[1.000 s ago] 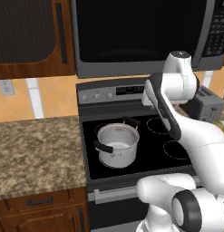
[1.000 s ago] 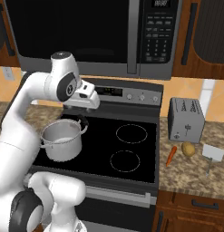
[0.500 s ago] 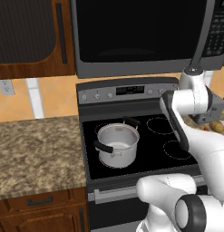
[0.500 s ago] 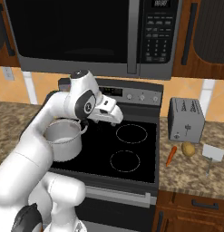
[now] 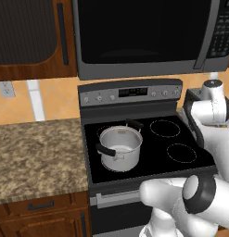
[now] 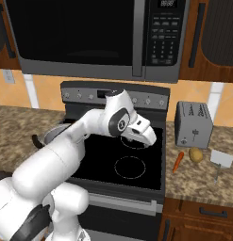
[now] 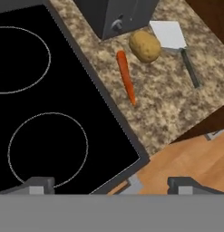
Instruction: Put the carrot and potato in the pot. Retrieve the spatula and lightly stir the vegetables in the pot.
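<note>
The steel pot (image 5: pixel 119 148) stands on the stove's front left burner with nothing visible inside; in the right base view my arm hides most of the pot (image 6: pixel 46 136). The orange carrot (image 6: pixel 178 161) lies on the counter right of the stove, and the tan potato (image 6: pixel 196 154) sits just beyond it. The spatula (image 6: pixel 220 160) rests further right. My gripper (image 6: pixel 151 139) hangs open over the stove's right side, holding nothing. The hand view looks down on the carrot (image 7: pixel 126 77), potato (image 7: pixel 144 45) and spatula (image 7: pixel 174 38), with the gripper (image 7: pixel 111 186) apart from them.
A grey toaster (image 6: pixel 193 123) stands behind the vegetables on the right counter. The black stovetop (image 7: pixel 41 90) lies under the hand. A microwave (image 6: pixel 99 37) hangs above the stove. Granite counter (image 5: pixel 37 157) stretches to the left.
The arm has swung from above the pot to the right, over the stove's right burners, toward the vegetables. The jaws have stayed wide open.
</note>
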{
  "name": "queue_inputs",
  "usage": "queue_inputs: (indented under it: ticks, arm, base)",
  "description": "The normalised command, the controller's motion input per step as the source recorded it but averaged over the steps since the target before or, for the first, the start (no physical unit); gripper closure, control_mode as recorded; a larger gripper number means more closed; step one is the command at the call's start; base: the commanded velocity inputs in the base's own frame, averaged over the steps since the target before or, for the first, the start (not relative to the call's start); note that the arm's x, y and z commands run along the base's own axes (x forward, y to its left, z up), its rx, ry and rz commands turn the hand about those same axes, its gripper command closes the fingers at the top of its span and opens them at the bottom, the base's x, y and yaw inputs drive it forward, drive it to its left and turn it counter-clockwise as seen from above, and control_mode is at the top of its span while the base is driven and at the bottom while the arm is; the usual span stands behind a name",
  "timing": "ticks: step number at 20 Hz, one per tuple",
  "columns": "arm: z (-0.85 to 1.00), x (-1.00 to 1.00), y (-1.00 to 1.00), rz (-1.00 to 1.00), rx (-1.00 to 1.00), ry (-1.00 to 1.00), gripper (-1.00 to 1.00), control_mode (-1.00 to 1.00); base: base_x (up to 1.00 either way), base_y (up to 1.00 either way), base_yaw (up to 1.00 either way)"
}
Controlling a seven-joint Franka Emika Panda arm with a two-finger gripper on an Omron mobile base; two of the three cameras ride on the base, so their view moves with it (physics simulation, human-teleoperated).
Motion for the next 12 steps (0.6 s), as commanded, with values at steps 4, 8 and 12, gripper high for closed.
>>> queue_inputs:
  ticks: [4,8,12]
  arm:
    - [-0.51,0.28,-1.0,-0.13,0.0,0.06,-1.0,-1.0]
    - [-0.54,0.26,-0.97,-0.03,0.03,0.08,-1.0,-1.0]
    - [-0.45,0.33,-0.76,0.02,0.09,0.02,-1.0,-1.0]
  base:
    - [0.0,0.0,0.0]
    - [0.0,0.0,0.0]
    - [0.0,0.0,0.0]
